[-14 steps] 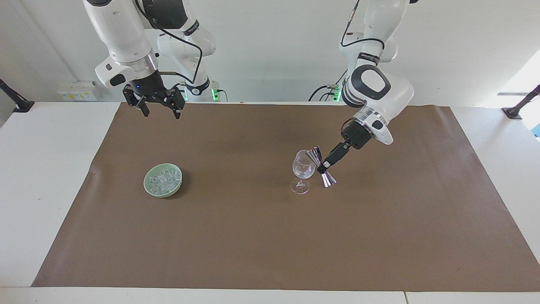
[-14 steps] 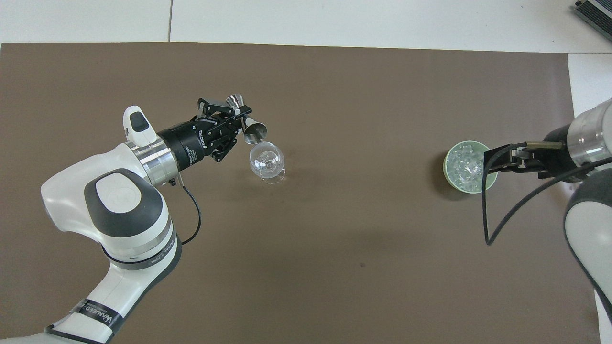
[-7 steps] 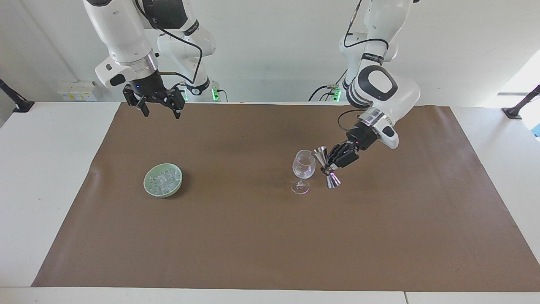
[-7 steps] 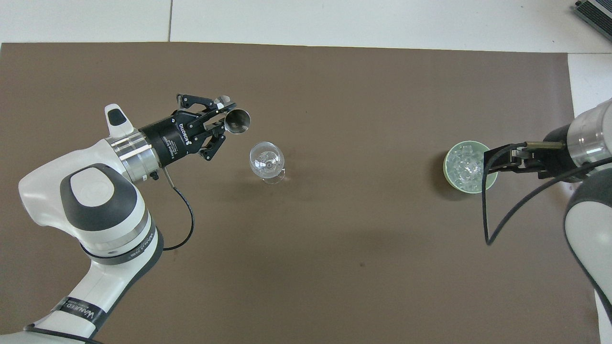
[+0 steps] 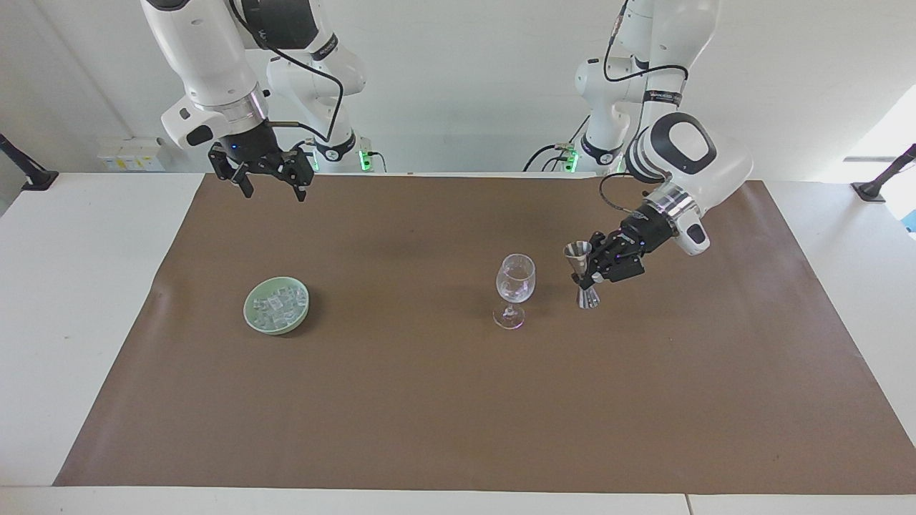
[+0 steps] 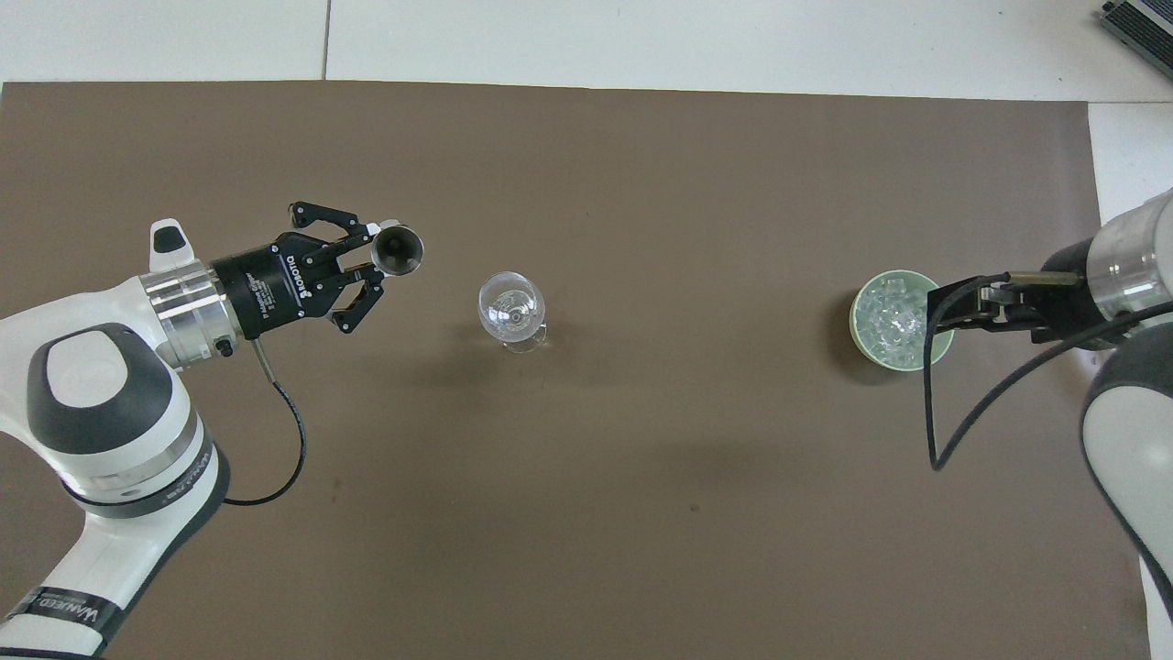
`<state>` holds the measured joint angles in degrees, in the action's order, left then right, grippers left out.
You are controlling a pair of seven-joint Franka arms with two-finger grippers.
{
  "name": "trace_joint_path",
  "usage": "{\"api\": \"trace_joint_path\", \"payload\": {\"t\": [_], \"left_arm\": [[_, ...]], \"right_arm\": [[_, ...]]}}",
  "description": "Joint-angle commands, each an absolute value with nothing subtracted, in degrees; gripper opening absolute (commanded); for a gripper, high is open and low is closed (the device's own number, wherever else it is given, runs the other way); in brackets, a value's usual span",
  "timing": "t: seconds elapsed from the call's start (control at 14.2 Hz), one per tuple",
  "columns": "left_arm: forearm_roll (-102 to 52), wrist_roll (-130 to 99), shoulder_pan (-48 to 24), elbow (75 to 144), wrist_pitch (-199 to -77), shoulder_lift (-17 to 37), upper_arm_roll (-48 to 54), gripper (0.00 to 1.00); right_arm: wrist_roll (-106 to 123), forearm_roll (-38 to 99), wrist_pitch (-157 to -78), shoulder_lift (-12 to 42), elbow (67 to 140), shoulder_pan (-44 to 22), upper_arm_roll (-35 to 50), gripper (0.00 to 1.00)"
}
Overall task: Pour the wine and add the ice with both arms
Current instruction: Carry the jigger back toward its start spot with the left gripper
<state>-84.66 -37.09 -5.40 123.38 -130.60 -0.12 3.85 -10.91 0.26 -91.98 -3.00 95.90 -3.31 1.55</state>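
Jigger point(image 5: 583, 275) now upright, drawn away from the wine glass point(image 5: 515, 287).
Left gripper point(image 5: 600, 270) stays clamped on it; right gripper point(image 5: 273, 186) waits, fingers apart.

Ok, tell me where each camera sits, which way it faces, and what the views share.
Facing view: high across the table, facing the robots; both arms show, left gripper shut on the measuring cup, right gripper open, waiting.
Overhead view: above the robots' end, looking steeply down; arms enter from the left and right.
Shared: wine glass, bowl of ice, brown mat.
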Motion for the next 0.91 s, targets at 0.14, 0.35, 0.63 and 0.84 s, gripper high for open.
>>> {"api": "trace_joint_path", "payload": {"t": [0.14, 0.35, 0.63, 0.84], "left_arm": [[-81.12, -41.65, 1.75, 125.68, -120.08, -3.34, 4.04, 0.00], [-76.49, -43.32, 6.48, 125.68, -113.58, -3.60, 4.04, 0.00], [-71.55, -43.42, 12.91, 125.33, -106.62, -3.17, 4.04, 0.00], [-71.19, -43.42, 18.00, 124.98, -101.71, -0.37, 4.04, 0.00]], "right_arm": [[-9.23, 1.58, -91.05, -3.52, 96.24, -2.29, 1.93, 1.00], [-9.23, 1.58, -91.05, -3.52, 96.24, -2.29, 1.93, 1.00], [-9.23, 1.58, -91.05, -3.52, 96.24, -2.29, 1.93, 1.00], [-9.23, 1.58, -91.05, -3.52, 96.24, -2.29, 1.93, 1.00]]}}
